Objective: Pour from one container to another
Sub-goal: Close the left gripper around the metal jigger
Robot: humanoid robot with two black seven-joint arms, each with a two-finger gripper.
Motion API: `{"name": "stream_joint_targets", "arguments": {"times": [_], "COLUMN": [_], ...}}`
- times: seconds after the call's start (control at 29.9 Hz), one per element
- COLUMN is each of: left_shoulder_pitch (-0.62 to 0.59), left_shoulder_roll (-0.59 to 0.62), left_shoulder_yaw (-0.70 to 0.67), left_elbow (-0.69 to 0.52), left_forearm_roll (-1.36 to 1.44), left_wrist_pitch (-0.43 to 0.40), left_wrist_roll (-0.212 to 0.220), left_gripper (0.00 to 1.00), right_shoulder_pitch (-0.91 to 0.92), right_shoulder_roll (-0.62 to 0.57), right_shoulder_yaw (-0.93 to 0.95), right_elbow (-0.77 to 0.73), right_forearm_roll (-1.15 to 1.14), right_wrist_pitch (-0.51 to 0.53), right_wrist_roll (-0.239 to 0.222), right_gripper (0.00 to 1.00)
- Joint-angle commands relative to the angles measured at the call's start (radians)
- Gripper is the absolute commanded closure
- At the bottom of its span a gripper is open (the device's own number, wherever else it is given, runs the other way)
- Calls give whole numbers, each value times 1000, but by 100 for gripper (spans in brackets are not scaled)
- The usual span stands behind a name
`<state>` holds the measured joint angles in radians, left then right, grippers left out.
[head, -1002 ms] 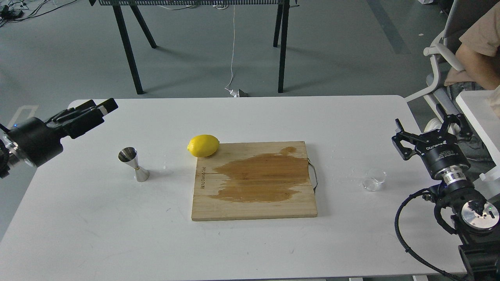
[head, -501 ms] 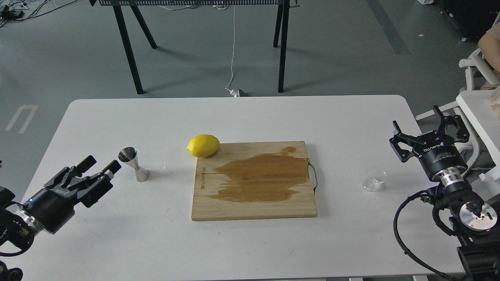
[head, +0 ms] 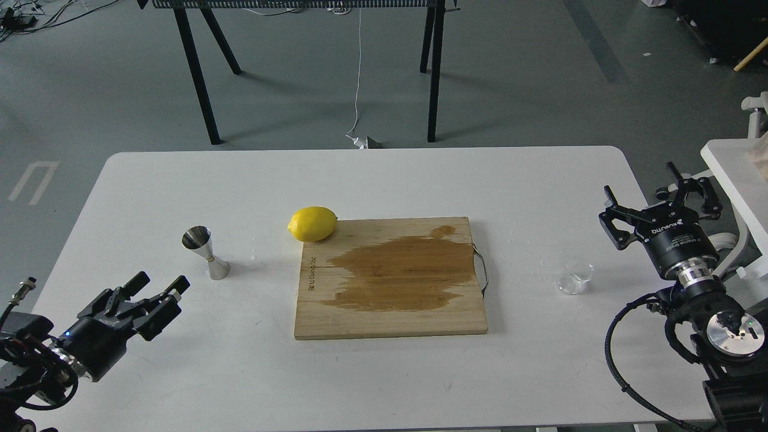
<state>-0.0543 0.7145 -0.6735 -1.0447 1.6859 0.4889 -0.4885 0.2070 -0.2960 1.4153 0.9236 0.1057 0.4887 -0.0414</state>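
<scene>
Two grippers empty, jaws spread. Glass tumbler (head: 575,277) sits just left of right gripper (head: 660,195), nearer arm; steel jigger (head: 204,252) stands far across cutting board (head: 390,279), near left gripper (head: 159,282).

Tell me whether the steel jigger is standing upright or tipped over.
Upright. The jigger stands on its lower cone on the white table, open mouth on top, untouched; the left end effector is apart from it.
</scene>
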Motion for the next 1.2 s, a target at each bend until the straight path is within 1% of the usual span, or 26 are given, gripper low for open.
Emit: {"name": "stream_joint_targets", "arguments": {"times": [0.0,0.1,0.27,0.37,0.5,0.67,0.84,0.97,1.17], "left_shoulder_pitch": [-58,-82,-94,-124,-162,-199,-236,-269,-305], "left_shoulder_roll": [-41,-79,-110,-142,-185,-205,-228,-250,-291], "left_shoulder_yaw": [63,81,81,94,117,118,120,118,120], "left_elbow": [60,92,130,187,241,264,319,356,423], "left_forearm_roll": [-3,-3,-3,-5,-9,-11,-11,-12,-12], "left_wrist_pitch": [0,0,0,0,-26,-29,-30,-73,-82], "left_wrist_roll": [0,0,0,0,0,0,0,0,0], "left_gripper": [2,2,2,2,2,2,2,2,2], "right_shoulder_pitch": [0,-1,-3,-6,-9,-12,-20,-23,-24], "right_shoulder_roll": [0,0,-2,-2,-2,-12,-15,-15,-15], "right_shoulder_yaw": [2,4,5,7,5,8,8,8,8], "right_elbow": [-2,-3,-3,-3,0,0,0,1,1], "right_forearm_roll": [0,0,0,0,0,0,0,0,0], "right_wrist_pitch": [0,0,0,0,0,0,0,0,0], "right_wrist_roll": [0,0,0,0,0,0,0,0,0], "right_gripper": [1,1,1,1,1,1,1,1,1]}}
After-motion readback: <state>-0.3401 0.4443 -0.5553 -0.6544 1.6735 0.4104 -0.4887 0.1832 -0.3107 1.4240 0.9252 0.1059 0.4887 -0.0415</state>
